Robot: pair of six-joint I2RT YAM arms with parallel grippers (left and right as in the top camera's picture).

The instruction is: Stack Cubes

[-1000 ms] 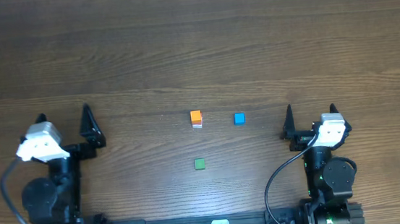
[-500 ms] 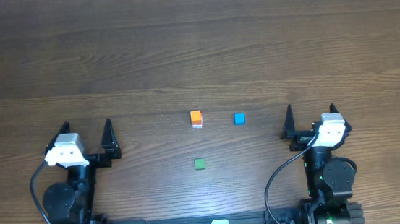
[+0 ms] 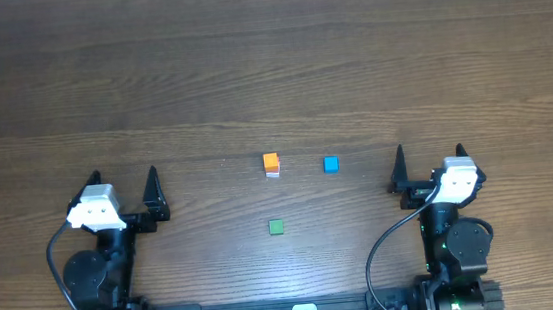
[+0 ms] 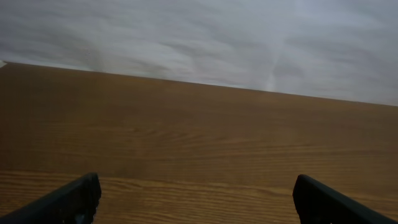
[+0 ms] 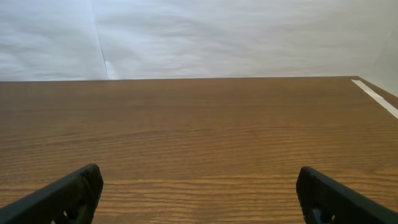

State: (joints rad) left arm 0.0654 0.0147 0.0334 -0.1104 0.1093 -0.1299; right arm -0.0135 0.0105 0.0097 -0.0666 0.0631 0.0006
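I see the left fingers (image 3: pixel 154 194) spread wide with nothing between them, and the right fingers (image 3: pixel 400 172) spread just as wide and just as bare. Both pairs sit low, near their own bases, and point up the top view. In the left wrist view the two dark tips of the left fingers (image 4: pixel 69 200) sit far apart with only wood grain between them, and my right wrist view gives me the same for the right fingers (image 5: pixel 69 191). The brown wood-grain tabletop (image 3: pixel 268 55) spans the whole top view. Both wrist views show a pale, creased backdrop (image 5: pixel 217 37) rising behind its far edge. The left arm (image 3: pixel 96 276) stands at the lower left and the right arm (image 3: pixel 453 240) at the lower right, well apart from each other and from the cubes. The cubes lie in the middle of the tabletop, between the two arms. The orange cube (image 3: pixel 271 160) sits on top of a white cube (image 3: pixel 272 174), of which I can see only a sliver under its near edge. The blue cube (image 3: pixel 330 163) rests near that pair, towards the right arm and not touching it. The green cube (image 3: pixel 276 227) lies alone, closer to the bases and roughly in line with the orange one.
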